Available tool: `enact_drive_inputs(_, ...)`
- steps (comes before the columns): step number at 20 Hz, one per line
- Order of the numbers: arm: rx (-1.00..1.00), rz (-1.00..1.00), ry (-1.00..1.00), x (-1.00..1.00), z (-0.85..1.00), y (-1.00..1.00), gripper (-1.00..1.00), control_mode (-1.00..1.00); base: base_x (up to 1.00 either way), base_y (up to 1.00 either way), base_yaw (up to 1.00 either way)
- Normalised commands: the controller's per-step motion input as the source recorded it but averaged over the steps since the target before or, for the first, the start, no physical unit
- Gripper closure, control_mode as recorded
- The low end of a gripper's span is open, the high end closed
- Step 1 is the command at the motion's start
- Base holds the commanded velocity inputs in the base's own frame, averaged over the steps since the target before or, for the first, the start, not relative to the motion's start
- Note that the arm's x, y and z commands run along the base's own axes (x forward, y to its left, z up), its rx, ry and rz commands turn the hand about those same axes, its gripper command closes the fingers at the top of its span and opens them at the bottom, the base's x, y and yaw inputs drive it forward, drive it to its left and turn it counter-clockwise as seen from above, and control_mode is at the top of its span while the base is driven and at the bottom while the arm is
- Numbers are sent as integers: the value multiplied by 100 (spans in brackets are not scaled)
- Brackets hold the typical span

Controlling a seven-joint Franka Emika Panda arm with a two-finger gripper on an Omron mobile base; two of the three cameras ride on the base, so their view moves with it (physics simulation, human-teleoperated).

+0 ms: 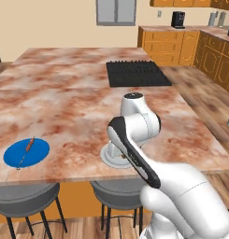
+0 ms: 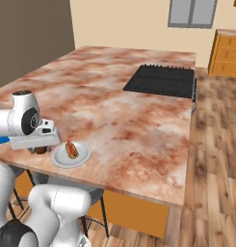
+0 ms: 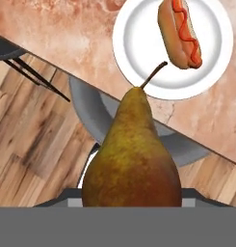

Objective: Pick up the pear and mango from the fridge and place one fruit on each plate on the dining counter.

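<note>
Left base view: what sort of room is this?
Apparently a home kitchen: a marbled island counter with a black cooktop, orange wooden cabinets, and stools tucked underneath.

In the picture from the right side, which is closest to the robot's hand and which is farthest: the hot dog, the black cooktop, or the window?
1. Hot dog, on the white plate right beside the gripper.
2. Black cooktop, farther back on the counter.
3. Window, on the far wall.
</note>
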Motion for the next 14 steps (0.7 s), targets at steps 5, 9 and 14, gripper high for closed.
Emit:
enact_drive_inputs(5, 5, 13, 25, 84, -23, 0, 100, -100, 0, 0, 0)
enact_drive_inputs(9, 0, 8, 18, 40, -8, 0, 100, -100, 0, 0, 0)
enact_drive_inputs(14, -1, 2, -5, 29, -15, 4, 100, -100, 0, 0, 0)
